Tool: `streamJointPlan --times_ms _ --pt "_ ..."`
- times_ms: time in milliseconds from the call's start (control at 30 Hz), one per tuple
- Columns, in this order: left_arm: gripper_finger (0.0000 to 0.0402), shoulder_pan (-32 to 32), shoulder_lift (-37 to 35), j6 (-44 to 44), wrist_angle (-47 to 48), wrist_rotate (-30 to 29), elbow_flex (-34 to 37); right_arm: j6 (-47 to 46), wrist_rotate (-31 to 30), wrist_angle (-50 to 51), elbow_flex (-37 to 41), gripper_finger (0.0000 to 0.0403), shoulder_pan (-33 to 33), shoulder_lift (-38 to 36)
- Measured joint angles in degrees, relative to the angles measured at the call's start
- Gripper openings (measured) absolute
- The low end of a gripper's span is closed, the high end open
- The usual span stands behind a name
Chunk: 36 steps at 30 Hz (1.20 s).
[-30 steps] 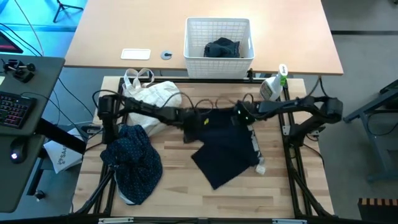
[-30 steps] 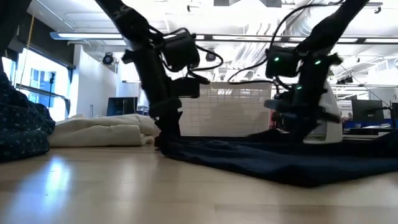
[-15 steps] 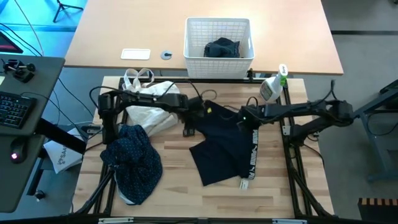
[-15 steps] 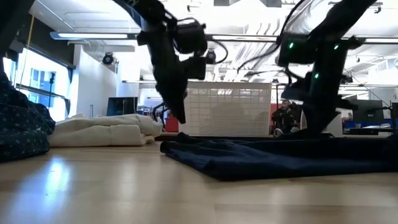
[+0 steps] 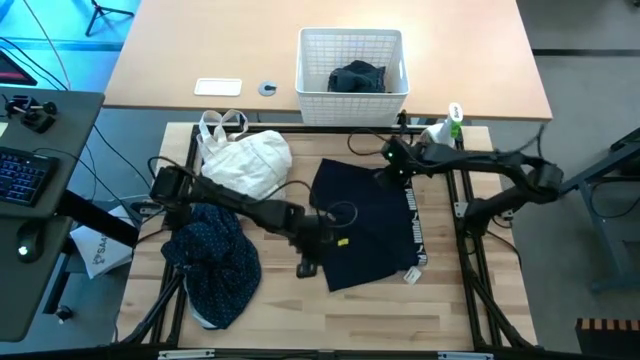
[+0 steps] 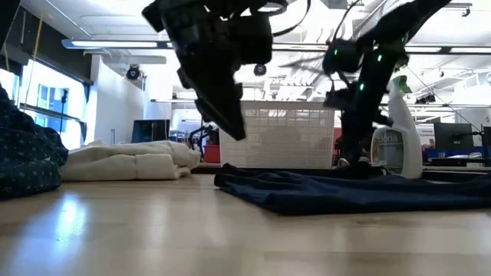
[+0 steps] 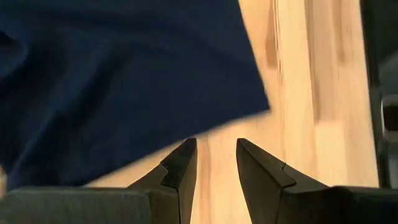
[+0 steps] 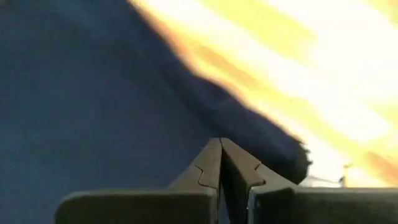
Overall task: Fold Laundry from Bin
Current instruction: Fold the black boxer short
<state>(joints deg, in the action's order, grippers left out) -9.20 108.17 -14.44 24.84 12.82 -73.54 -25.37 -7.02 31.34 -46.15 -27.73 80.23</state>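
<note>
While the plain dark navy piece [image 5: 365,225] was bunched and skewed a second ago, it now lies spread nearly square on the table's middle, its white-lettered waistband along the right edge. The left gripper [image 5: 306,268] has let go and swung to the near left corner, its jaws narrowly apart and holding nothing, just off the hem. The right gripper [image 5: 390,160] sits at the far right corner, jaws shut; whether cloth is pinched there I cannot tell. Flattening looks nearly done, but folding can't begin yet. The dotted navy shirt [image 5: 212,250] waits crumpled at near left, and another garment remains in the bin [image 5: 350,92].
</note>
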Motion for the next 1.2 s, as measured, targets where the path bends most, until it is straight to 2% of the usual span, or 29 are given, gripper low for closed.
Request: streamJointPlan --times_ms 100,200,367,500,567,667,800,900,967,1067,1200 --pt "0.0101 -0.44 0.91 -6.55 -10.55 -1.44 2.60 0.34 7.98 2.02 0.06 0.0000 3.89 -4.79" --pt "0.0101 0.16 3.27 -11.85 -21.77 -1.96 4.31 -3.10 14.20 2.58 4.09 0.0000 10.00 -9.95" --pt "0.0089 0.30 10.93 -15.10 -31.99 -1.45 4.27 -16.94 16.51 3.18 12.22 0.0000 23.95 -17.38" --pt "0.0072 0.03 14.05 -16.02 -29.07 6.07 3.98 -26.18 15.36 3.69 15.45 0.0000 32.84 -21.55" --pt "0.0061 -0.09 13.80 -15.66 -22.96 11.82 3.54 -29.82 14.97 3.74 16.34 0.0000 36.22 -22.71" --pt "0.0043 -0.90 10.87 -12.67 -14.30 15.98 3.85 -33.52 14.19 4.10 17.00 0.0000 40.40 -23.00" --pt "0.0025 -1.09 5.56 -10.03 -5.32 14.40 3.99 -36.12 13.17 1.45 18.10 0.0000 44.75 -21.55" --pt "0.0020 -0.89 2.27 -10.72 -2.30 11.95 3.76 -36.14 12.85 -8.13 19.62 0.0000 47.87 -19.98" --pt "0.0019 -0.98 1.38 -10.99 -0.91 11.10 3.92 -36.74 10.51 -15.96 21.16 0.0000 49.67 -18.11" --pt "0.0019 -1.37 0.98 -11.61 -0.22 8.80 3.92 -39.35 6.45 -24.12 22.10 0.0000 51.11 -13.01" --pt "0.0019 -1.65 3.06 -12.03 0.44 7.41 5.00 -40.12 6.86 -27.39 22.27 0.0000 51.41 -4.57"
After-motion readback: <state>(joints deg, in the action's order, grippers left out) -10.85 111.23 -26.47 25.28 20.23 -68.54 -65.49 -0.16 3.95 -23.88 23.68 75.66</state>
